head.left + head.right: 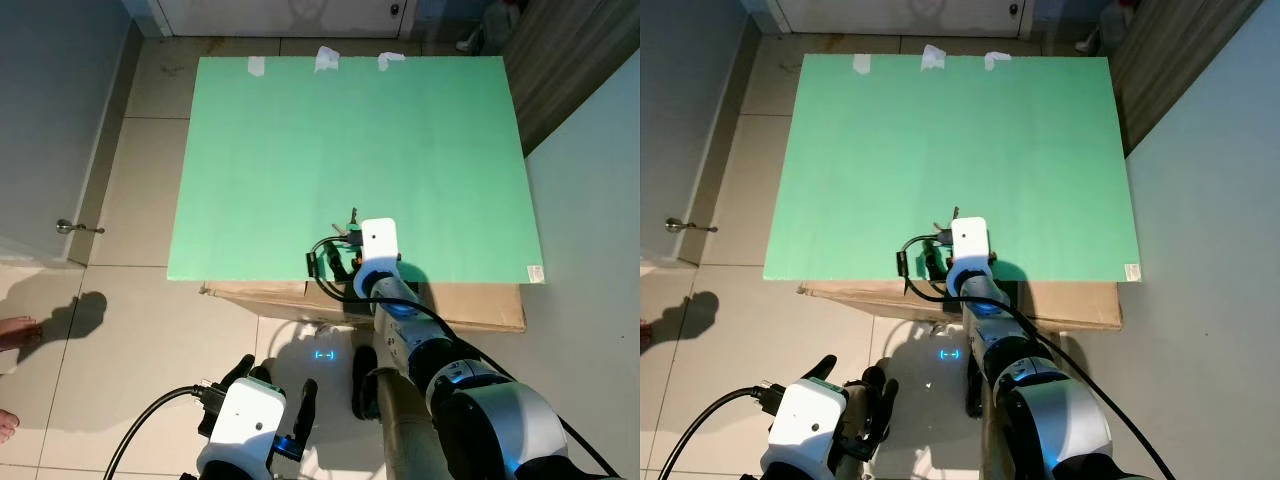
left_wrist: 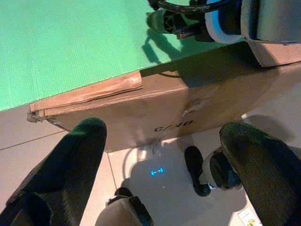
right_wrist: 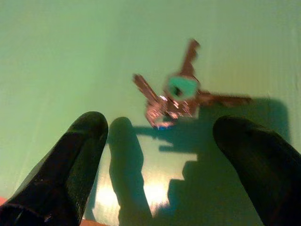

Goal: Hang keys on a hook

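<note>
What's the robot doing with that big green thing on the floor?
It is going after a bunch of keys lying on a green sheet spread over a cardboard box. Its right gripper is reached out over the near edge of the sheet, fingers open on either side of the keys, not gripping them yet. Its left gripper hangs open in the air, in front of the box.

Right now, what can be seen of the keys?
The keys are a small bunch of metal keys splayed out flat on the green board, near its front edge. One has a green head. They lie ahead of the right gripper, whose black fingers are spread wide and do not touch them.
</note>
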You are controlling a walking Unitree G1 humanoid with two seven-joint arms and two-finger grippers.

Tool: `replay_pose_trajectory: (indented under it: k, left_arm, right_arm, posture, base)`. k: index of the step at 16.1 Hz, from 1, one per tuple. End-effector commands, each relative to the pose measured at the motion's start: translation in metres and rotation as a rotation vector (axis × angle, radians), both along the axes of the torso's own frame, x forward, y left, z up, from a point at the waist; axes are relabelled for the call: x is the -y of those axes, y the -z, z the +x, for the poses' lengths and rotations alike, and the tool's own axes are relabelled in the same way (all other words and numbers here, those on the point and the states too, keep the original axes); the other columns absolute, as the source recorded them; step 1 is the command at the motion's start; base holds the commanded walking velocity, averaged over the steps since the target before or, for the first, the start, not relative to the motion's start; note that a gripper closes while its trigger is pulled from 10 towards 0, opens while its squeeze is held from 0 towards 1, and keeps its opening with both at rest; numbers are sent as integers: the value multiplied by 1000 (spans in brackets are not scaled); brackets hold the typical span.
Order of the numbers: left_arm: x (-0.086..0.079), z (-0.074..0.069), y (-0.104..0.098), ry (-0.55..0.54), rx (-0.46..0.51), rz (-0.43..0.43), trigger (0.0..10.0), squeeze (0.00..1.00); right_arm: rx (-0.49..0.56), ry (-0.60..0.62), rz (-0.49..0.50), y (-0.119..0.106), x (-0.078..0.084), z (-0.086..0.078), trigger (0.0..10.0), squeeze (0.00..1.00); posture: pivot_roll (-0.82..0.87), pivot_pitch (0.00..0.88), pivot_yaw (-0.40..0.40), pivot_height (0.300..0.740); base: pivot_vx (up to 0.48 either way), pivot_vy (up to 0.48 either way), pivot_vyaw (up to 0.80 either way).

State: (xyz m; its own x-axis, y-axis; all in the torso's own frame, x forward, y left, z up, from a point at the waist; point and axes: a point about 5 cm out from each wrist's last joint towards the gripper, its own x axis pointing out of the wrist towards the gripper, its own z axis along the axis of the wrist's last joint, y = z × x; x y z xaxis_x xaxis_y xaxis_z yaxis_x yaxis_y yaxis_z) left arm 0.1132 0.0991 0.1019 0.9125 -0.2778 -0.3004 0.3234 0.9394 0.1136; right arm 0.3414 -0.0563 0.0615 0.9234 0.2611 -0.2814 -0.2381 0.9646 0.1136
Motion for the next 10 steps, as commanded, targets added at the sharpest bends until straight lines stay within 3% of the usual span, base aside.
replay_pose_trajectory:
  k: [1, 2, 4, 10]
  left_arm:
    - [16, -8, -2, 35, -18, -55, 10000, 0]
    - [16, -7, -2, 33, -16, -55, 10000, 0]
    - [15, -7, -3, 31, -12, -52, 10000, 0]
    - [15, -5, -2, 38, -9, -47, 10000, 0]
  right_arm:
    - [-96, -10, 54, 18, -19, -18, 3020, 0]
    - [-106, -6, 75, 19, -20, -18, 0, 0]
    - [-123, 19, 122, 18, -21, -18, 0, 0]
    - [-137, 27, 127, 20, -20, -19, 0, 0]
  posture:
    - [280, 462, 6, 740]
    - [279, 462, 6, 740]
    - [275, 463, 6, 740]
    - [266, 464, 7, 740]
  base:
    - [0, 0, 0]
    - [0, 0, 0]
    - [0, 0, 0]
    - [0, 0, 0]
